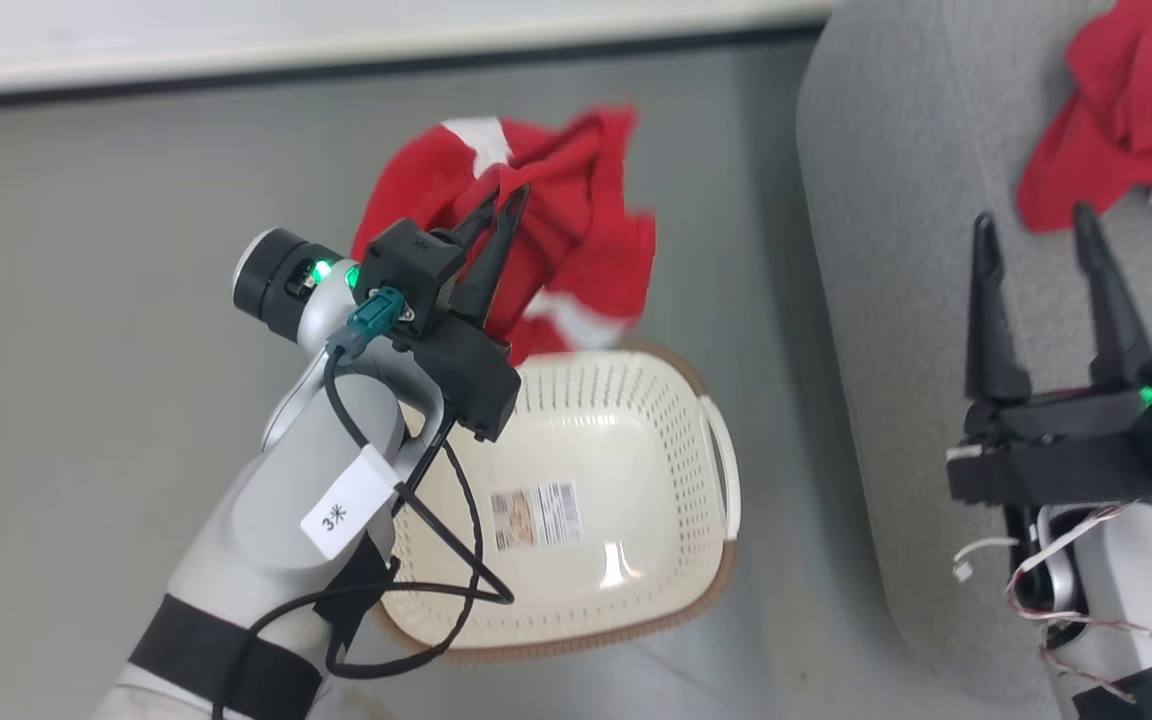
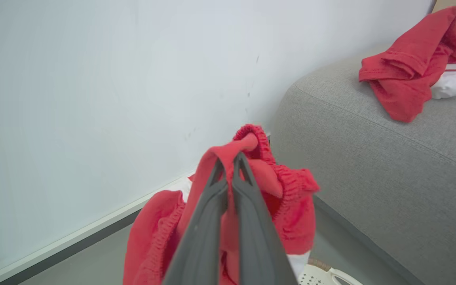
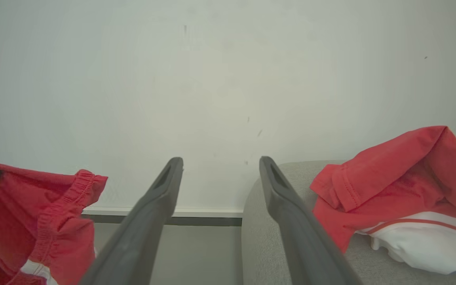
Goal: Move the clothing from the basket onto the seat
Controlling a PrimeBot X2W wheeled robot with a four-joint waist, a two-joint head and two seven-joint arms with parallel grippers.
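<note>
My left gripper (image 1: 503, 205) is shut on a red garment with white panels (image 1: 576, 235), which hangs in the air above the far end of the basket (image 1: 636, 430). The left wrist view shows the fingers (image 2: 212, 221) pinching a smooth fold of that clothing (image 2: 287, 198). The cream basket with a sticker on its bottom holds nothing else. Another red and white garment (image 1: 1121, 110) lies on the grey seat (image 1: 896, 200) at the right. My right gripper (image 1: 1031, 225) stands open over the seat's edge, nothing between its fingers (image 3: 149, 225).
The grey floor (image 1: 116, 300) runs to a white wall with a dark baseboard (image 1: 336, 75) at the back. The seat's rounded side (image 2: 370, 166) stands just right of the basket. The lifted garment also hangs at the left of the right wrist view (image 3: 34, 209).
</note>
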